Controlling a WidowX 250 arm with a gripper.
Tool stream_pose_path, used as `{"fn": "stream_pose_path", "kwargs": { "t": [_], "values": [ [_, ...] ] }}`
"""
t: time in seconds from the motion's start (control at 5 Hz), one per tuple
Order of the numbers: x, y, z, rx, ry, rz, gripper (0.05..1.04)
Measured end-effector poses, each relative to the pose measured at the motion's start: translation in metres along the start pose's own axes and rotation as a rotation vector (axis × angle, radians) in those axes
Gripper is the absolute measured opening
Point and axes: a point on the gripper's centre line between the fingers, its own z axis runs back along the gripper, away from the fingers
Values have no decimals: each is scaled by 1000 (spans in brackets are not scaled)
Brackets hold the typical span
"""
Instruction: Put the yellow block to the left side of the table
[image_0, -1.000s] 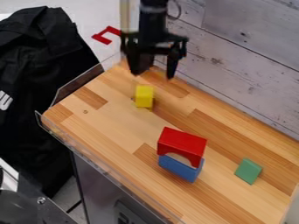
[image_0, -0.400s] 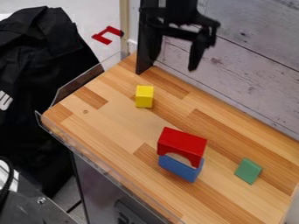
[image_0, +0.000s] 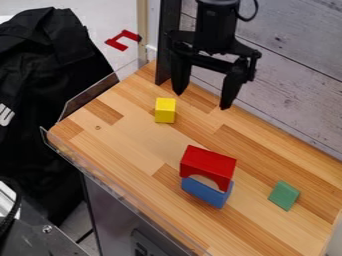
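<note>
Lower in view than before, the pincer (image_0: 202, 100) hangs empty, spread wide, likely to clear the yellow block (image_0: 165, 110) near it.

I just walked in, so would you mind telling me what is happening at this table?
The black robot arm's end effector hangs open above the wooden table, holding nothing. The yellow rectangular block stands on the tabletop. Farther right, a red arch block sits on a blue block, near a green block.
</note>
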Motion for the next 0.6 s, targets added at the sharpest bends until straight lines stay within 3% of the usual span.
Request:
{"fn": "stream_pose_path", "kwargs": {
  "t": [0.6],
  "values": [
    [3,-3,-22,21,36,-17,998]
  ]
}}
